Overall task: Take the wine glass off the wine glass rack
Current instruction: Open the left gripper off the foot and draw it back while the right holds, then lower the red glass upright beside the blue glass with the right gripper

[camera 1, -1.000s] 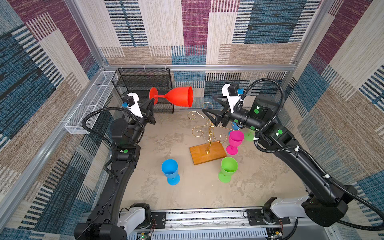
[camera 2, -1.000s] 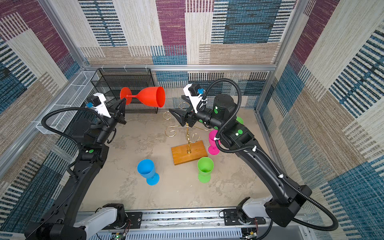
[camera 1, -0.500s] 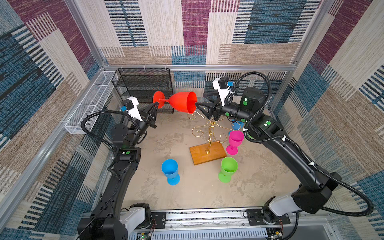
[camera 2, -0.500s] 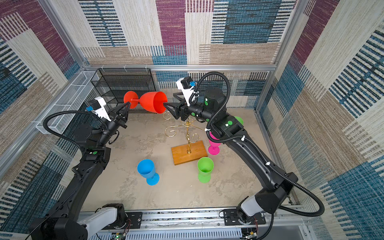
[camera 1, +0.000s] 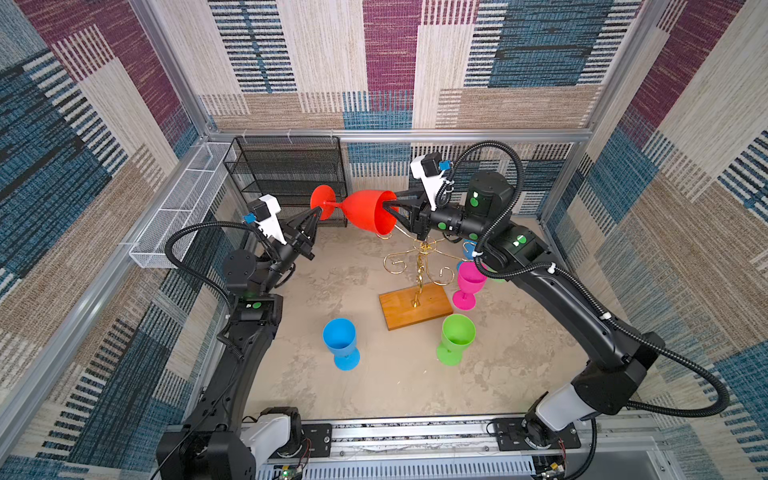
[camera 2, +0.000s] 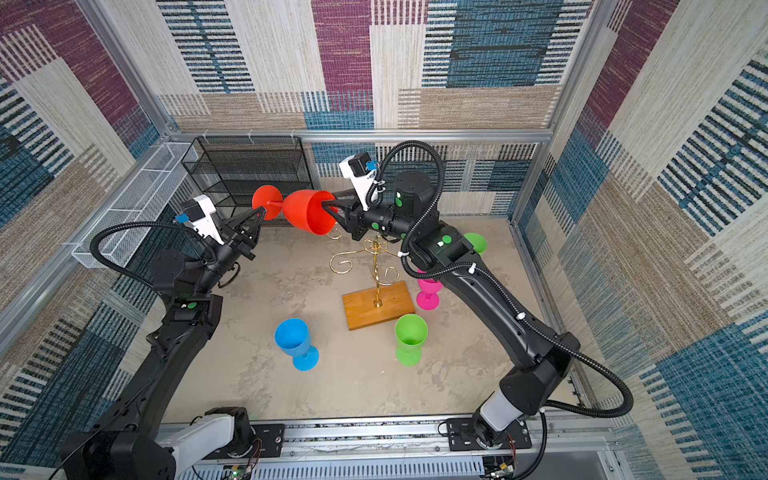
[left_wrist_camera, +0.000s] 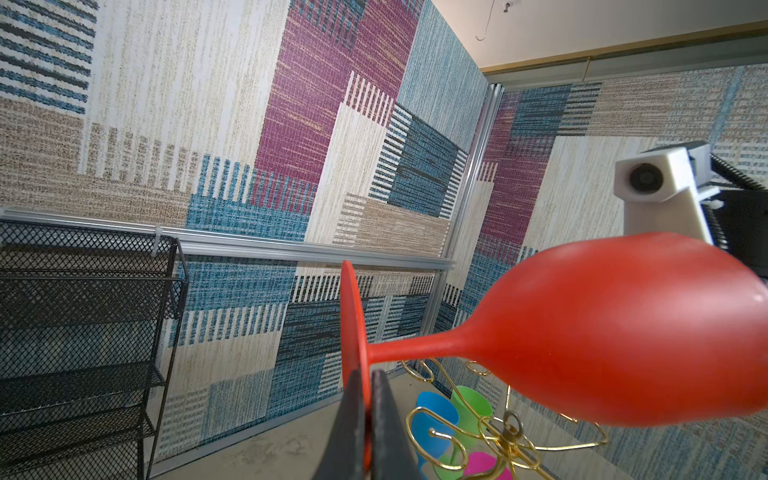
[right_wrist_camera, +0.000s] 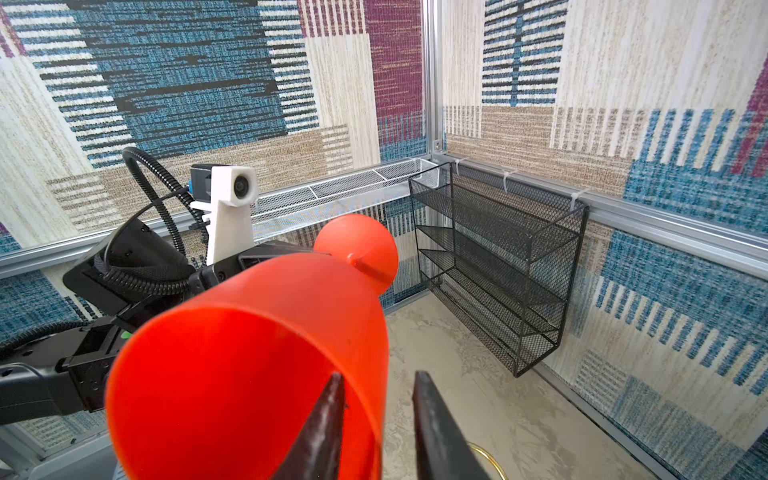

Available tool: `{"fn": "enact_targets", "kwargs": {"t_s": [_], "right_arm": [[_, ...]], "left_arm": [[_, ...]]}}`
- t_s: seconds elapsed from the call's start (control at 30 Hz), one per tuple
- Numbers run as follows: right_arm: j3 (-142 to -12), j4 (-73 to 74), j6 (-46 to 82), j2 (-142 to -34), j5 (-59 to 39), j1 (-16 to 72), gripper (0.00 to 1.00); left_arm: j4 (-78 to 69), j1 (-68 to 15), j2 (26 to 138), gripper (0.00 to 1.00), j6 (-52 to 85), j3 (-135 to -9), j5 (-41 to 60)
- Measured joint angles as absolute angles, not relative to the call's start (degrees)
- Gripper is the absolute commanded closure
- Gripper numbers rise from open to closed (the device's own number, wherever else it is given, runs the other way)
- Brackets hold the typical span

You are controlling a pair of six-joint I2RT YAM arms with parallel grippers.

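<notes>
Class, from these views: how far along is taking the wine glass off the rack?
Done: the red glass is off the rack, sideways in the air; no glass hangs there. In hand: the left gripper pinches its foot; the right gripper straddles the bowl's rim, one finger inside, not visibly clamped. Left: probably a handover, then setting it down.

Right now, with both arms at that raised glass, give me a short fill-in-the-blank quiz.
The wine glass held in the air is ____. The left gripper is shut on its round ____. One finger of the right gripper is ____ the bowl, the other outside.
Missing words: red, foot, inside.
</notes>
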State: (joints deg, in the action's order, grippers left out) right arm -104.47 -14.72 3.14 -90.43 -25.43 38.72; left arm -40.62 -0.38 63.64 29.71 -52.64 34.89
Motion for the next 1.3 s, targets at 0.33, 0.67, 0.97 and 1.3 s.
{"fn": "enact_targets", "kwargs": {"t_s": [0.33,0.67,0.97,1.3], "right_arm": [[-105.86,-16.10,3.36,-91.66,-22.65,39.75,1.00],[-105.89,-17.89,4.71,-88.27,-18.92,39.99,1.00],[-105.21,-23.40,3.66,-80.20,-12.84,40.01,1.00],[-105.80,-35.09,-0.27,-76.16,-6.35,49.23,1.00]], "left_arm": [[-40.84,-0.23,62.22,0.82,27.75,-51.35,34.28],[-37.08,-0.12,58.78,0.01,23.79,-50.17,29.47],[-33.06,2.48,55.55,0.01,19.33,-44.75,23.20],[-34.83,9.13,58.83,0.01,19.81,-40.16,19.33]]}}
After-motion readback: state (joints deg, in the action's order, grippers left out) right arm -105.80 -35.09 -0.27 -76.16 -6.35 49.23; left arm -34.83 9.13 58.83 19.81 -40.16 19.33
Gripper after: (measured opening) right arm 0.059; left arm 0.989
